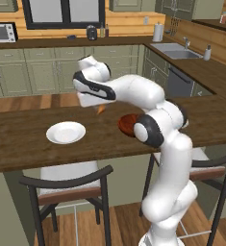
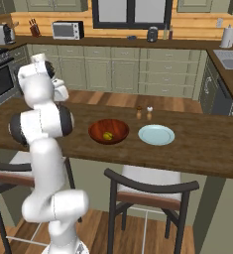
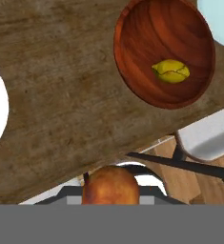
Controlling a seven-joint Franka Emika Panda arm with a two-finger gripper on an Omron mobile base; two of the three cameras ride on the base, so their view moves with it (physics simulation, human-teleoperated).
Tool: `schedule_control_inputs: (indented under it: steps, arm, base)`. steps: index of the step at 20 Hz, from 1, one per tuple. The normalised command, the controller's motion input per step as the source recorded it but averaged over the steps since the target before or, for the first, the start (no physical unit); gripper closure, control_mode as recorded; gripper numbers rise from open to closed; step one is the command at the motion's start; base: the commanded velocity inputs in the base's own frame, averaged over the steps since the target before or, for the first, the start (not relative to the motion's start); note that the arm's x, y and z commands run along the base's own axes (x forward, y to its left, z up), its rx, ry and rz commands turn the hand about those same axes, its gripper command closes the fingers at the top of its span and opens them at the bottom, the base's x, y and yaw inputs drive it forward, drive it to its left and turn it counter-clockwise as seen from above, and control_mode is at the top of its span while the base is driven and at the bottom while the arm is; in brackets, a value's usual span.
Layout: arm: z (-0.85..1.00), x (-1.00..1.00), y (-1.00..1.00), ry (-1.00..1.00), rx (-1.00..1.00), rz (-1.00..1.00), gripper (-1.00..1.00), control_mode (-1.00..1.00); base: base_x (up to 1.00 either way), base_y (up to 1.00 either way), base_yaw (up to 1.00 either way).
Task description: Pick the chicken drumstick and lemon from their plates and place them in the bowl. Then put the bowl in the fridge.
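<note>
Hand view, bottom centre: the chicken drumstick (image 3: 110,186) is sitting right at the end effector (image 3: 111,193), its orange-brown meaty end facing you; the fingertips are showing on either side of it, closed on it, and the drumstick is hanging clear above the bench (image 3: 61,95) and looks carried; in the left base view a sliver of it is showing orange under the white hand, centre of frame.

The bowl (image 3: 163,50) is sitting in the upper right of the hand view with the lemon (image 3: 170,71) lying inside on its lower right slope; in the right base view you are seeing the same bowl mid-frame with the lemon in it.

The white plate (image 1: 65,132) is lying left of centre in the left base view, bare; the pale blue-green plate (image 2: 156,134) is lying just right of the bowl in the right base view, bare too; two small shakers (image 2: 144,113) are standing behind it; dark-framed stools (image 2: 150,191) are standing under the bench edge.
</note>
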Motion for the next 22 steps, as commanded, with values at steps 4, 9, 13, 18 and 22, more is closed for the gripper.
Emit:
schedule_control_inputs:
  steps: [4, 9, 13, 18, 22]
  arm:
    - [0.07, -0.41, -1.00, 0.00, 0.16, 0.00, 1.00, -1.00]
    - [0.00, -0.07, -1.00, 0.00, 0.08, 0.00, 1.00, -1.00]
    - [0.00, 0.61, -0.95, 0.04, 0.00, 0.00, 1.00, -1.00]
    - [-0.20, 0.58, -0.38, 0.04, 0.00, 0.01, 1.00, -1.00]
    - [-0.22, 0.54, 0.00, 0.00, 0.00, 0.06, 1.00, -1.00]
  base:
    - [0.00, 0.00, 0.00]
    - [0.00, 0.00, 0.00]
    - [0.00, 0.00, 0.00]
    - [0.00, 0.00, 0.00]
    - [0.00, 0.00, 0.00]
